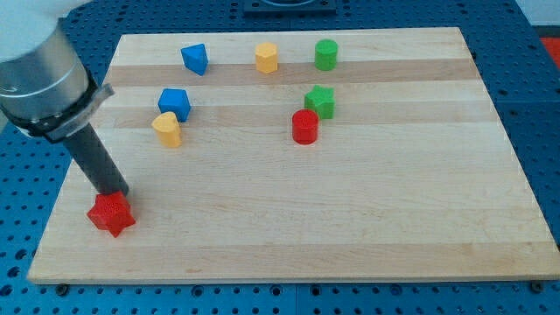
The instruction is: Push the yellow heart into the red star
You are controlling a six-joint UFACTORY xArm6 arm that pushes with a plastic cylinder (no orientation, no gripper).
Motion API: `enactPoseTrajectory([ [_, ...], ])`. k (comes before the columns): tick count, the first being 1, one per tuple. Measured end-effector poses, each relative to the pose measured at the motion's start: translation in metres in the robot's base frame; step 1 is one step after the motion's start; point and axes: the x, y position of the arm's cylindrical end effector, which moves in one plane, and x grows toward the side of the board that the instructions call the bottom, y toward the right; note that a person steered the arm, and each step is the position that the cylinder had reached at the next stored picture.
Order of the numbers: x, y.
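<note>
The yellow heart (166,129) lies on the wooden board (350,219) at the upper left, just below a blue cube (174,103). The red star (111,213) lies near the board's lower left corner. My tip (116,195) stands right at the red star's top edge, apparently touching it. The dark rod rises from there up to the view's left. The yellow heart is well above and to the right of my tip.
A blue triangular block (194,59), a yellow hexagon (266,58) and a green cylinder (326,54) line the top. A green star (320,101) touches a red cylinder (304,126) at the middle. The board's left edge is close to the red star.
</note>
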Motion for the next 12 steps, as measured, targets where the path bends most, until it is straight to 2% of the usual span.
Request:
enactPoseTrajectory([
  [1, -0.034, 0.000],
  [3, -0.039, 0.106],
  [5, -0.139, 0.096],
  [7, -0.141, 0.035],
  [9, -0.151, 0.028],
  [10, -0.145, 0.049],
  [11, -0.073, 0.102],
  [12, -0.066, 0.113],
])
